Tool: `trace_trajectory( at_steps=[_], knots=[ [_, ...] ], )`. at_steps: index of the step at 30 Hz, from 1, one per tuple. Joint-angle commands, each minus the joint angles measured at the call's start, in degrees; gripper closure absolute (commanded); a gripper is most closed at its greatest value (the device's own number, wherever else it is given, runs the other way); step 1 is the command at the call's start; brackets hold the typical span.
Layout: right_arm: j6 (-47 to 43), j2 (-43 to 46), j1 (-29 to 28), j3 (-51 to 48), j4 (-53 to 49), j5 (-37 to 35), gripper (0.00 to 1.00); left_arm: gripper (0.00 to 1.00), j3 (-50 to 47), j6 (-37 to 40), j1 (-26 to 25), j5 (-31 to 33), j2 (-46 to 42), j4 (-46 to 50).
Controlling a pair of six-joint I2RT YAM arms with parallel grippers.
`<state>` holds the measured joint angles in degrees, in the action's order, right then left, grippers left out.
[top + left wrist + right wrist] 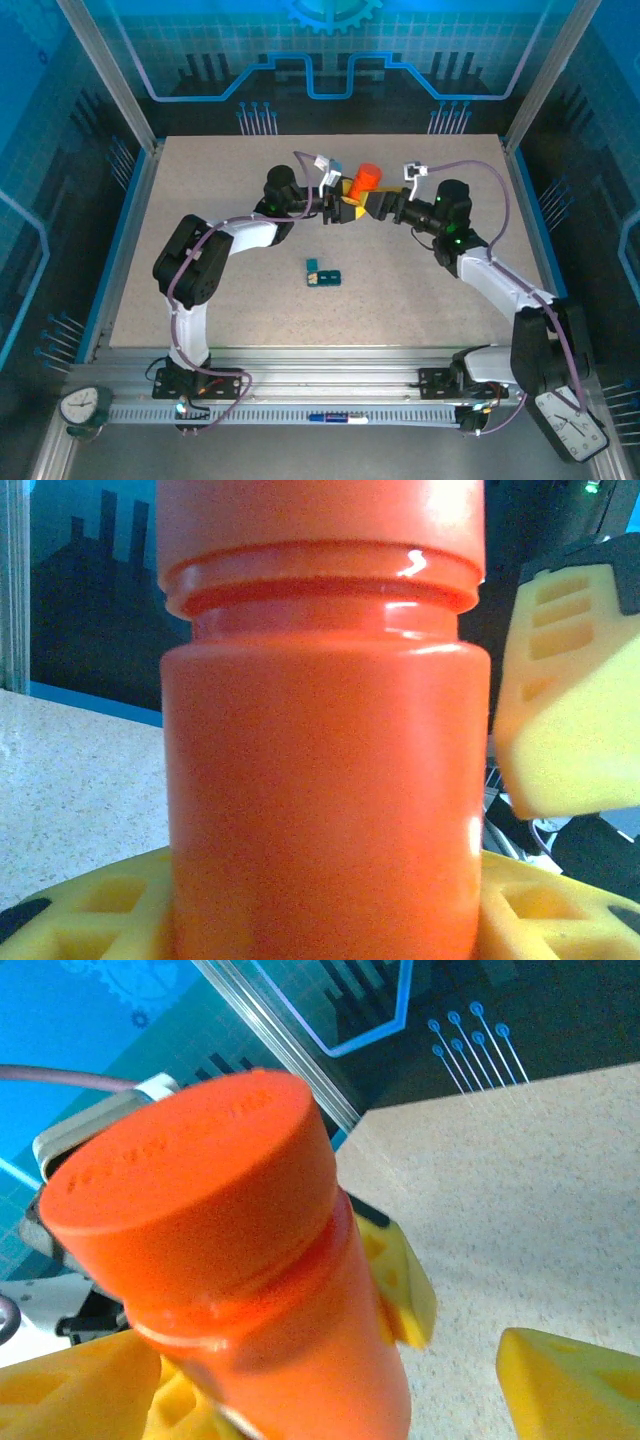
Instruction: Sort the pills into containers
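An orange bottle (363, 180) with its cap on stands upright above the table's middle back. My left gripper (345, 205) is shut on the bottle's body (320, 780), its yellow fingers (90, 910) showing on either side low down. From the other side my right gripper (378, 203) stands open around the bottle's upper part (250, 1260), with a gap between one finger (570, 1380) and the bottle. The containers (323, 272), a dark-teal strip of joined cells, lie on the table nearer the arms. The pills are out of view.
The speckled table (200, 200) is fenced by walls at left and right. Both arm bases are bolted at the near edge (320, 370).
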<state>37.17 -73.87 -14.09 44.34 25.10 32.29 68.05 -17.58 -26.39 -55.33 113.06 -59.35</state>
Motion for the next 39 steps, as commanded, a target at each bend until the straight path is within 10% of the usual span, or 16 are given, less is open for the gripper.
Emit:
trace_trajectory(
  at_steps=[1,10,20,39],
  knots=[
    [-3.9,4.8,1.1,0.4,-8.9,1.9,0.1,1.0,0.0,2.4,0.7,-0.5,-2.3,-3.1],
    [-16.2,10.3,4.9,14.5,-40.4,-1.0,0.11,1.0,-0.3,6.5,0.9,0.0,-2.0,-3.1],
    [-28.0,-9.2,5.5,53.6,-78.5,-6.5,0.14,1.0,-1.3,16.0,0.9,0.1,-2.8,5.5],
    [-33.2,-23.1,-1.3,66.5,-89.4,-11.0,0.13,1.0,-0.7,19.9,0.9,-0.2,-2.4,12.6]
  ],
)
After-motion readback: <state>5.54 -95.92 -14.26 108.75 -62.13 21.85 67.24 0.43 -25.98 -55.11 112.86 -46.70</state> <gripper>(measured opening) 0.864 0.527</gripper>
